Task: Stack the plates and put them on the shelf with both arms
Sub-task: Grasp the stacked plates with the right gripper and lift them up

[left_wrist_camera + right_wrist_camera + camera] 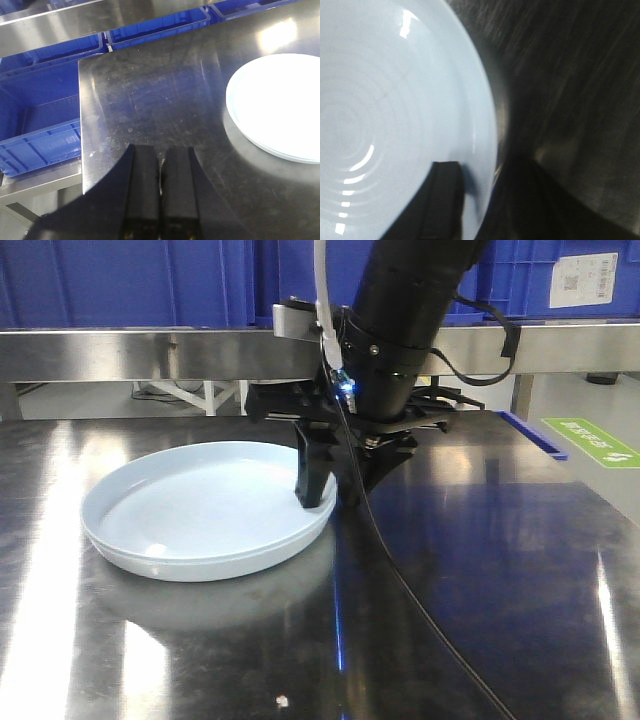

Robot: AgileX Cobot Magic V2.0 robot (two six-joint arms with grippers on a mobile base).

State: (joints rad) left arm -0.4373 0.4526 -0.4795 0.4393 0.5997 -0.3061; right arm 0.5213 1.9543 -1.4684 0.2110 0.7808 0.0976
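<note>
right wrist: right gripper [487,172] astride plate [395,100]

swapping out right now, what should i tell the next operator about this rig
Left pincer: shut, empty, above the bare steel table, apart from the plates.
Right pincer: straddles the plates' rim, one finger inside, one outside; clamped or not, unclear.
Plates: on the table, seemingly stacked.
Done: stacking, apparently. Left: two-arm grip, lift to shelf.
</note>
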